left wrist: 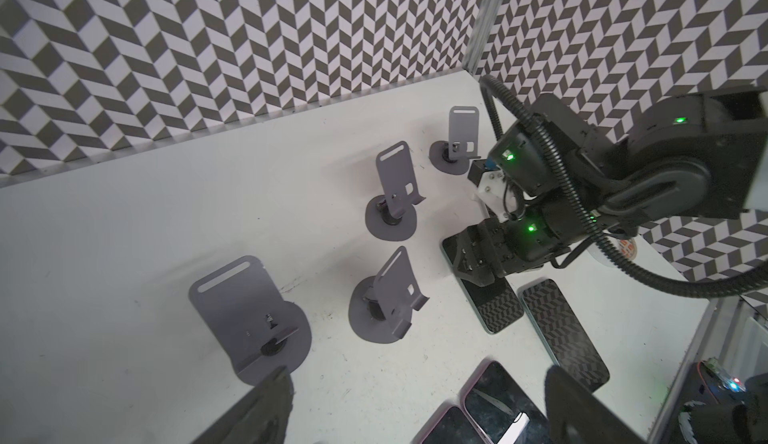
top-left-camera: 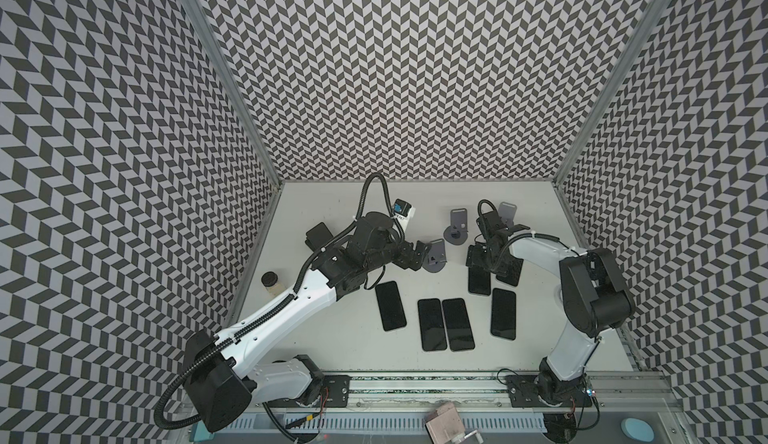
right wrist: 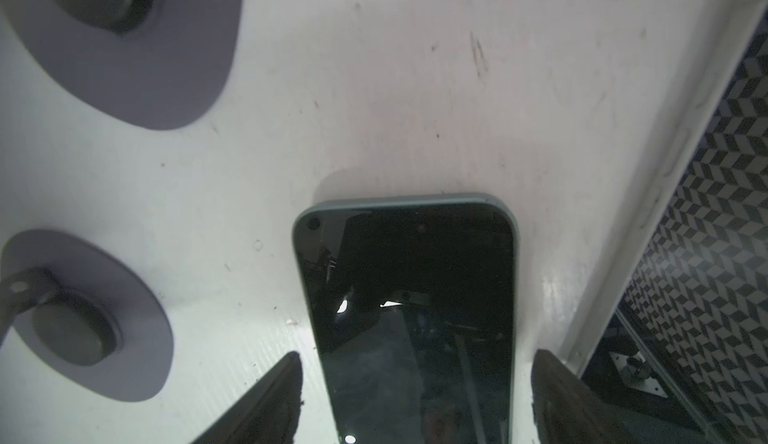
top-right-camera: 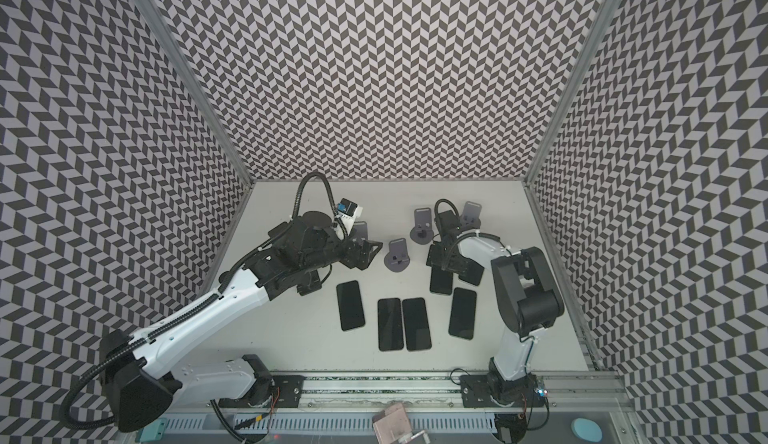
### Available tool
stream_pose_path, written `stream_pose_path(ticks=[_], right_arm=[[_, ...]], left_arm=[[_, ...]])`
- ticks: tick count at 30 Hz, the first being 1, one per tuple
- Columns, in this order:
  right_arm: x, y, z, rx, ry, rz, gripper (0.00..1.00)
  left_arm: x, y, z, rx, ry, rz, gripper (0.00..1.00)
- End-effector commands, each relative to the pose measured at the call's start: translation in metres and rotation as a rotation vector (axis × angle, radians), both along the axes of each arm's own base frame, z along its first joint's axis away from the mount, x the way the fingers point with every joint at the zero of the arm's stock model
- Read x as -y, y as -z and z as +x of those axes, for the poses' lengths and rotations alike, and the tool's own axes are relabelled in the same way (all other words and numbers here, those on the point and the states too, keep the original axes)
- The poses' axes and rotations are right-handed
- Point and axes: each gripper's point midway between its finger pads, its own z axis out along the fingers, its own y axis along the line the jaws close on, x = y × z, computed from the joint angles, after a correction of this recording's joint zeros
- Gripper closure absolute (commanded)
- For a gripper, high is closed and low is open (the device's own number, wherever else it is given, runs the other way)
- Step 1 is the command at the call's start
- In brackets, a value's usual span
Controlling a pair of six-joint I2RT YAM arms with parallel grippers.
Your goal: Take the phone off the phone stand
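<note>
Nearest the front rail, four loose black glossy smartphones [top-left-camera: 432, 324] are lying flat on the white tabletop [top-left-camera: 332, 338], the middle two side by side. Just beyond them, the right gripper [right wrist: 415, 354] is hovering low with its jaws spread wide, one finger on each side of a dark-screened phone with a grey-green rim [right wrist: 411, 296]. That phone is lying flat on the table, off any stand, and neither finger is touching it. A further black phone [top-left-camera: 510, 274] is lying just beside it, half hidden by the arm. The left gripper [left wrist: 419, 371] is likewise standing wide and holding nothing, near a grey sheet-metal phone stand on a round base [left wrist: 249, 317]. Three more grey stands [left wrist: 395, 196] are standing empty farther back. A round orange sticker [left wrist: 627, 248] behind the right arm's cable is showing print too small to read.
</note>
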Motion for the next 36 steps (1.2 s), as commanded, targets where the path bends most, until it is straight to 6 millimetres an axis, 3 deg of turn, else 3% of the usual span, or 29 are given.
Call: stream_pose_path(ticks=[1, 7, 10, 17, 22, 28, 31, 36], right_arm=[[0.006, -0.026, 0.003, 0.06, 0.037, -0.014, 0.09], [0.016, -0.066, 0.009, 0.16, 0.072, -0.039, 0.08], [0.023, -0.096, 0.017, 0.255, 0.09, -0.061, 0.09], [0.054, -0.187, 0.051, 0.668, 0.106, -0.213, 0.08], [0.069, -0.22, 0.062, 0.995, 0.044, -0.368, 0.04], [0.083, -0.221, 0.059, 1.167, 0.037, -0.46, 0.04], [0.084, -0.207, 0.06, 1.161, 0.015, -0.44, 0.04], [0.066, -0.183, 0.049, 1.203, -0.143, -0.381, 0.05]], left_arm=[[-0.018, -0.02, 0.002, 0.071, -0.063, -0.049, 0.04], [-0.055, -0.033, 0.001, 0.178, -0.163, -0.077, 0.03], [-0.079, -0.043, 0.003, 0.262, -0.252, -0.081, 0.02], [-0.149, -0.053, 0.021, 0.435, -0.527, -0.058, 0.02], [-0.203, -0.04, 0.044, 0.457, -0.707, -0.018, 0.02], [-0.249, -0.019, 0.058, 0.494, -0.861, 0.052, 0.02], [-0.266, -0.006, 0.06, 0.512, -0.907, 0.081, 0.02], [-0.257, 0.006, 0.058, 0.567, -0.801, 0.154, 0.02]])
